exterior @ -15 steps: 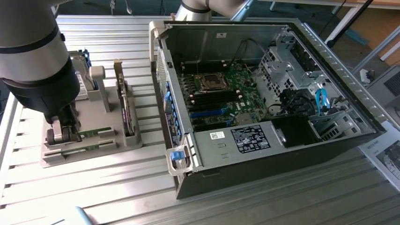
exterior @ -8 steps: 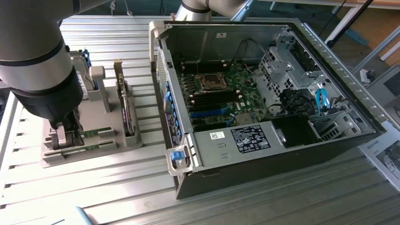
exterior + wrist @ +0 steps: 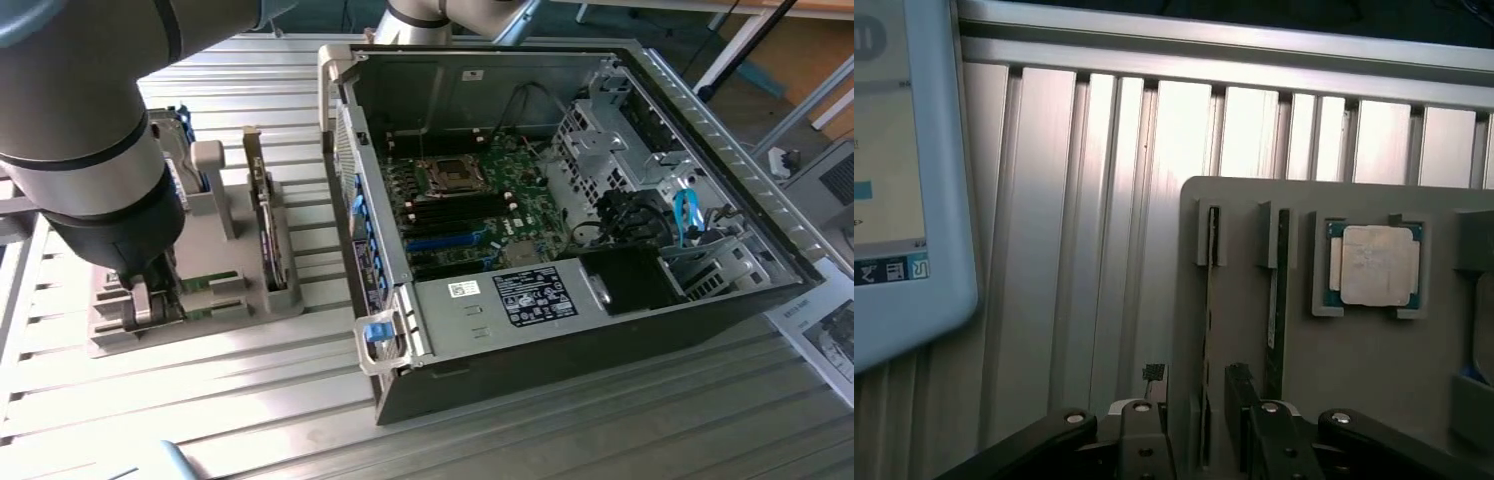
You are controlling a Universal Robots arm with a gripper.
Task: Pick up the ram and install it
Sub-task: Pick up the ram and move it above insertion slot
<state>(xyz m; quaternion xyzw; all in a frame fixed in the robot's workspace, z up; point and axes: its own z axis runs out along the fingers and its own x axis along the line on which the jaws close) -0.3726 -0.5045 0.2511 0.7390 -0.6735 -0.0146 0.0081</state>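
Hard to read much of the gripper (image 3: 147, 298) from the exterior view: buried under the dark wrist of the arm (image 3: 94, 130), down in the grey holder (image 3: 227, 318) at that view's left, fingertips lost among the slots. Cut off in the wrist view as well, with just two black fingers (image 3: 1144, 440) reaching in, set apart, one on each side of the ram (image 3: 1206, 300), a sliver of gap on either side, so open and not yet clamped. Cannot tell whether either pad grazes the board. As for the ram: standing on edge in the slot nearest the holder's rim, seen from above as a long, thin, pale-green strip, chips impossible to pick out at that angle, far end tucked into a notched post. Just beside it, in the next slot, a second stick (image 3: 1281, 300), darker, its near end hidden under one finger. Past that, a square silver processor (image 3: 1374, 265) in its own recess. Also cropped at the edge: a pale-blue-framed screen (image 3: 894, 200) over the slatted aluminium table (image 3: 1094, 200). Well apart, at the exterior view's right, the open computer case (image 3: 574, 300) with the motherboard (image 3: 467, 190) exposed.
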